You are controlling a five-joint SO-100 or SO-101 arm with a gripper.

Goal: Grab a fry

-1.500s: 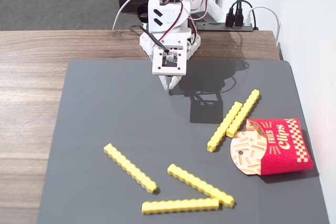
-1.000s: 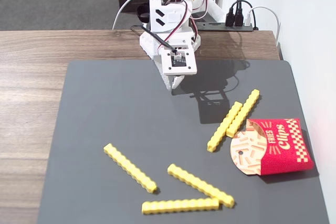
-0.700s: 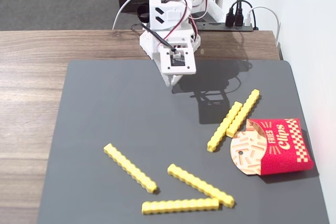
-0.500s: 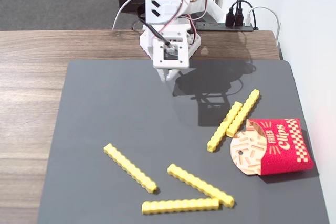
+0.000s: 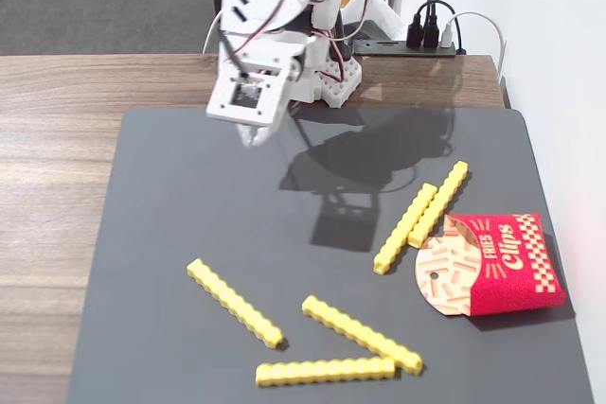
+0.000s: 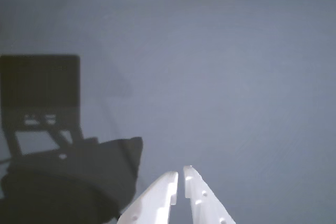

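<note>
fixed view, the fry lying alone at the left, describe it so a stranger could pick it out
Start at the dark grey mat and look to its lower left. The fry lies there diagonally, alone, touching nothing, while the others sit in pairs nearer the red carton.

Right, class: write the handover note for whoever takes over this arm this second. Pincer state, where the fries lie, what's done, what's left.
Pincer: empty, tips nearly together, raised above the bare far part of the grey mat.
Fries: five, all flat on the mat. Two lie side by side by the red carton; one lies alone at the left; two meet at their ends near the front edge.
Done: nothing grabbed.
Left: pick one, probably the lone left fry, descend, close, lift.
</note>
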